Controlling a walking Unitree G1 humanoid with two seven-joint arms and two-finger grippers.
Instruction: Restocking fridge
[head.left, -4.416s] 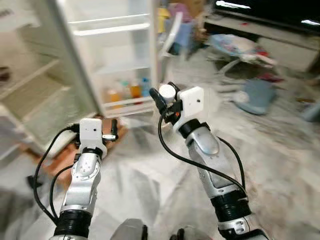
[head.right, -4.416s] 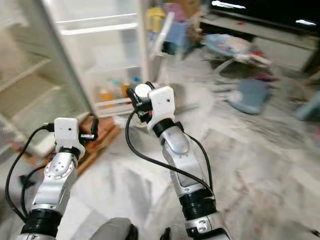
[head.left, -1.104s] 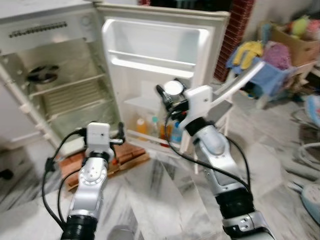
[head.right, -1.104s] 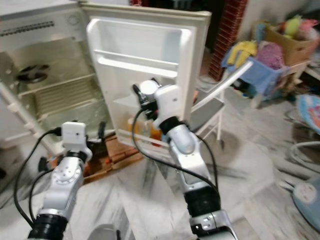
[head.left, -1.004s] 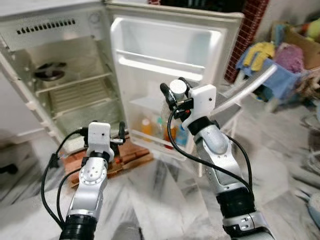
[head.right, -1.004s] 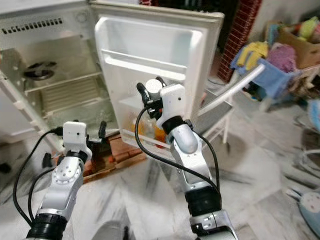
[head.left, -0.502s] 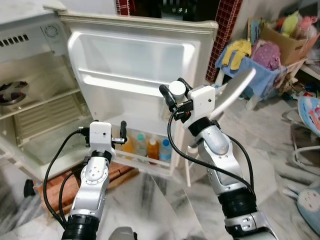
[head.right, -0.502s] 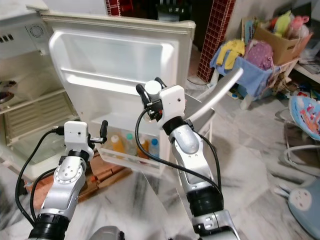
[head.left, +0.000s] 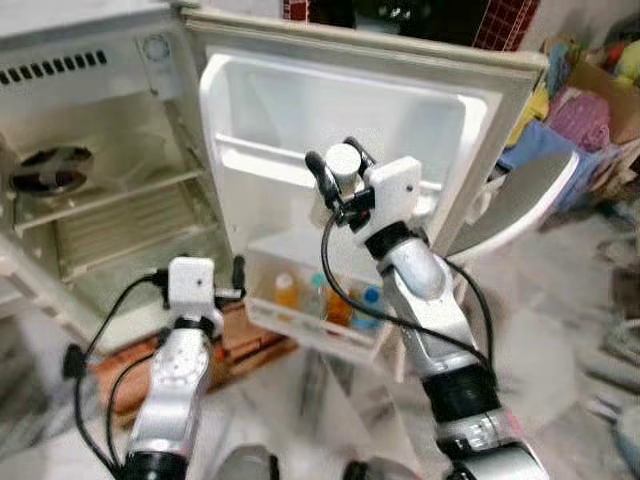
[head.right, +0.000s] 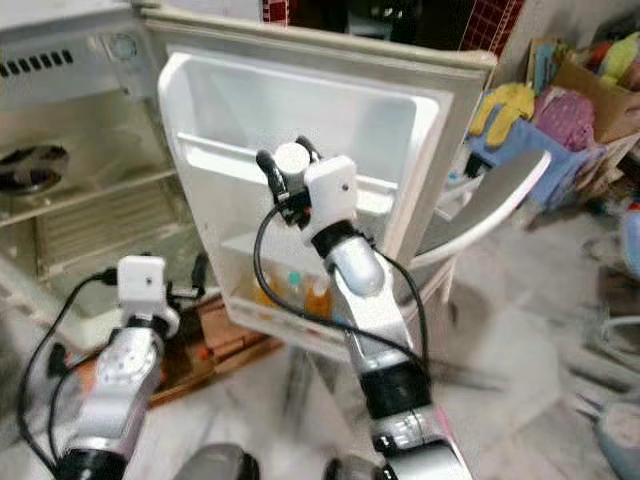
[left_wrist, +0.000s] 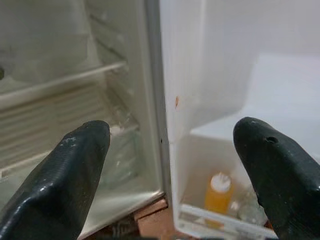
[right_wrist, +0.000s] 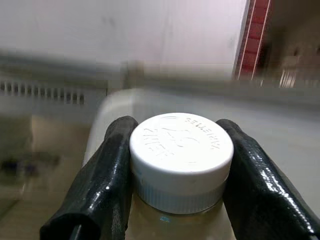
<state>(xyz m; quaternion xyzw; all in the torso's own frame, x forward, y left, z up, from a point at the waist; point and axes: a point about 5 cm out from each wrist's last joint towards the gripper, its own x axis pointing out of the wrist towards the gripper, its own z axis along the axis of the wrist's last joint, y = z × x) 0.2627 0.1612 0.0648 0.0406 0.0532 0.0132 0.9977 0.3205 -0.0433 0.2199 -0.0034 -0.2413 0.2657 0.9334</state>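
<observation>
The right tool (head.left: 340, 178) is gripping one white-capped bottle (right_wrist: 181, 160), its two black fingers (right_wrist: 100, 185) pressing against either side of the cap. In the head views the bottle is sitting raised at about 12 o'clock from the robot's chest, in front of the open fridge door (head.left: 470, 130), level with the door's upper shelf (head.left: 270, 158).

The left tool (left_wrist: 170, 165) is hanging lower, at about 9 o'clock from the right arm, with its two fingers spread wide apart and nothing between them. It is pointing at the hinge line where the fridge (head.left: 90, 60) is meeting its door.

The fridge is standing open at 10 o'clock. Inside it, two wire shelves (head.left: 120, 215) are showing, and a round dark dish is sitting on the upper one. The door's bottom rack (head.left: 320, 325) is holding four drinks as far as can be counted: one orange bottle (head.left: 286, 291), one pale-capped bottle (head.left: 319, 292) beside it, another orange one (head.left: 340, 306) partly hidden by the right arm's cable, and one blue-capped bottle (head.left: 369, 301).

One wooden pallet (head.left: 250, 335) is lying on the marble floor (head.left: 560, 330) beneath the fridge. One white chair (head.left: 520, 200) is standing at 2 o'clock behind the door, with heaped cloth (head.right: 545, 120) and a cardboard box (head.right: 600, 85) further off.
</observation>
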